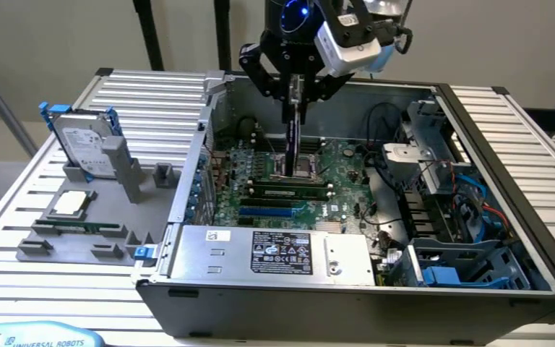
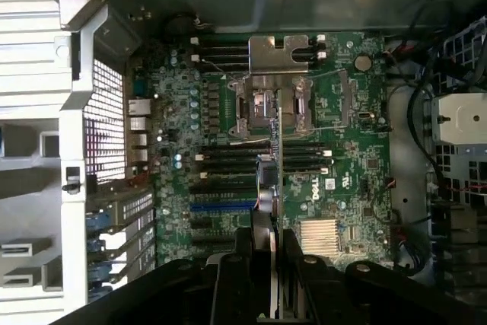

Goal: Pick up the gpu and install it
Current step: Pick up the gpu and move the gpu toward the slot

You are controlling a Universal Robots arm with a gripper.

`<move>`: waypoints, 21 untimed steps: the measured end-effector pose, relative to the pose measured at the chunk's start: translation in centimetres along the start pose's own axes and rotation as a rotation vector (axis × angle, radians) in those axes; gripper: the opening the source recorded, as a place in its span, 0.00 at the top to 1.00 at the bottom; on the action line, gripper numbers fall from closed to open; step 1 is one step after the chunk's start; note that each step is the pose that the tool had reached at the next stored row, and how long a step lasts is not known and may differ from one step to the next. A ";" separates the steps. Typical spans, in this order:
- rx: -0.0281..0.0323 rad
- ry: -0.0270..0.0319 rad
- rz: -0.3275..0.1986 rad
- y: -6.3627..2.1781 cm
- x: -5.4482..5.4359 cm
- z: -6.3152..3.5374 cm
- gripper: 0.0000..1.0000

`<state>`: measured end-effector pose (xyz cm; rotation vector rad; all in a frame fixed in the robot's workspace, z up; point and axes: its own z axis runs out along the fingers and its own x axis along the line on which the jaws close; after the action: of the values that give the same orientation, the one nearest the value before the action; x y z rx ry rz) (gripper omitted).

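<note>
While the open computer case (image 1: 258, 307) sits on a slatted metal table (image 1: 523, 137) before a beige wall (image 1: 46, 36), the gripper (image 1: 295, 94), upper centre of the exterior view, pinches the gpu (image 1: 290, 141) edge-on above the motherboard (image 1: 343, 165).

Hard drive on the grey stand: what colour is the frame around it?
The frame around the hard drive is blue; the exterior view shows it best.

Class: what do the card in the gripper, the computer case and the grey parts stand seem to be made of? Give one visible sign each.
The gpu: seemingly rigid circuit board, staying thin, flat and straight when seen edge-on. The computer case: likely painted sheet metal, with thin folded dark-grey walls. The grey stand: probably matte plastic, with blocky moulded shapes and no shine.
</note>
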<state>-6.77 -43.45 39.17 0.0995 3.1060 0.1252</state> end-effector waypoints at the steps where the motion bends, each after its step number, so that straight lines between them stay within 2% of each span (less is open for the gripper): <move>1: 0.0005 0.0000 0.000 0.03 -0.5 0.22 0.73; 7: 0.0017 0.0013 -0.004 0.14 -3.1 1.40 0.73; 10: 0.0019 0.0062 -0.011 0.15 -3.9 1.90 0.73; 12: 0.0021 0.0116 -0.018 0.15 -4.3 2.18 0.73; 14: 0.0026 0.0209 -0.021 0.15 -4.4 2.34 0.73; 15: 0.0027 0.0238 -0.021 0.15 -4.5 2.36 0.73; 21: 0.0026 0.0239 -0.021 0.15 -4.5 2.36 0.73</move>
<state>-2.23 -43.40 36.96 0.0655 3.1301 0.1227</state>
